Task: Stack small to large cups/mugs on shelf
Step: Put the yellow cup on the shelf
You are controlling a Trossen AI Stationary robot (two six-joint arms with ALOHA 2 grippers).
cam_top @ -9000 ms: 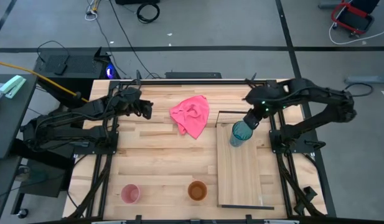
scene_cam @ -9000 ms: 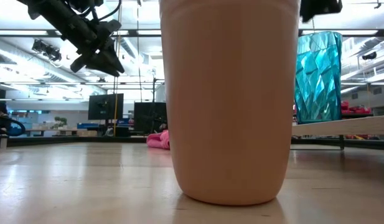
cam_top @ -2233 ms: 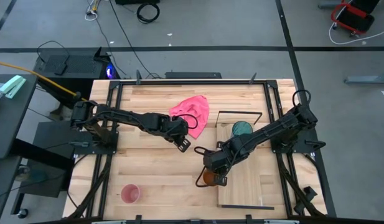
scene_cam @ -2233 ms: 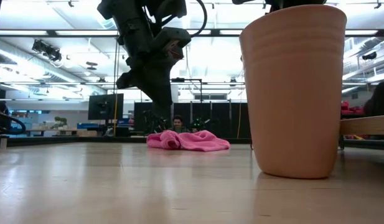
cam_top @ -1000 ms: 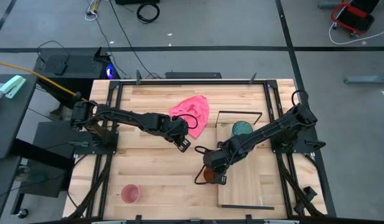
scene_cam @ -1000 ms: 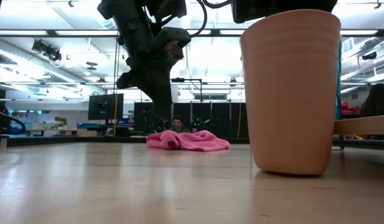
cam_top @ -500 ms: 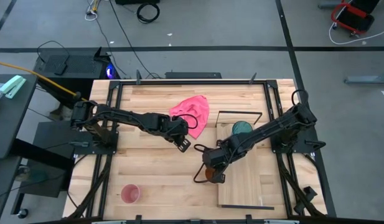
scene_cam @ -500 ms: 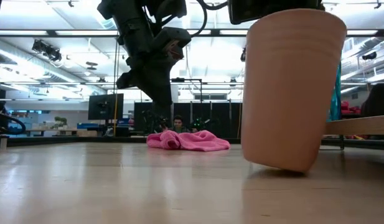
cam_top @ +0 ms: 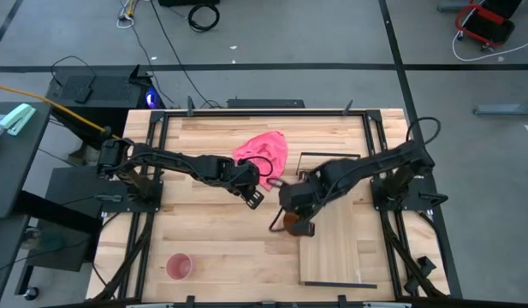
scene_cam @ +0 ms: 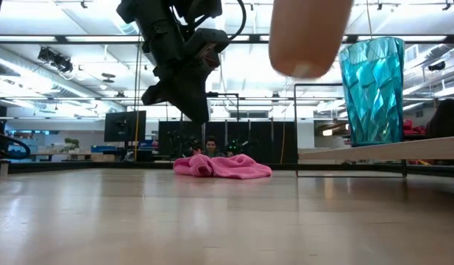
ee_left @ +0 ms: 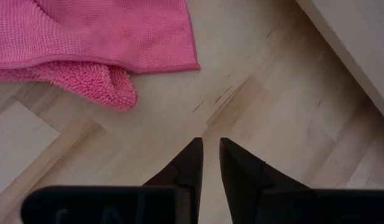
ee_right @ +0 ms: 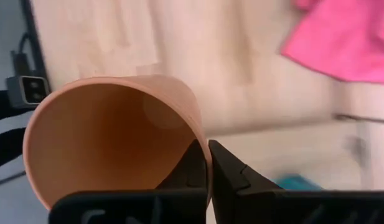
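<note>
My right gripper [cam_top: 293,218] is shut on the orange-brown cup [ee_right: 111,143], held in the air beside the shelf's [cam_top: 332,244] left edge. In the low view only the cup's lower part [scene_cam: 307,37] shows, at the top of the picture. The teal tumbler [scene_cam: 371,88] stands upright on the shelf [scene_cam: 374,152]; in the high view my right arm hides it. The small pink cup [cam_top: 178,266] stands near the table's near-left corner. My left gripper [cam_top: 253,198] hovers shut above the tabletop, next to the pink cloth [cam_top: 264,154]. My right gripper pinches the orange-brown cup's rim wall [ee_right: 195,134], one finger [ee_right: 188,168] inside the cup and the other outside. The fingers come from above. The cup is lifted clear of the table and hangs below them, mouth up.
The pink cloth [ee_left: 86,43] lies crumpled at the table's far middle, just beyond my left gripper [ee_left: 210,152]. A thin black wire frame [scene_cam: 344,132] rises at the shelf's far end. Bare tabletop [cam_top: 221,248] lies between the pink cup and the shelf.
My right gripper has risen and moved toward the table's far edge with the orange-brown cup. The cup first tipped on the table, then came clear off it; it now hangs high enough to uncover the teal tumbler in the low view.
</note>
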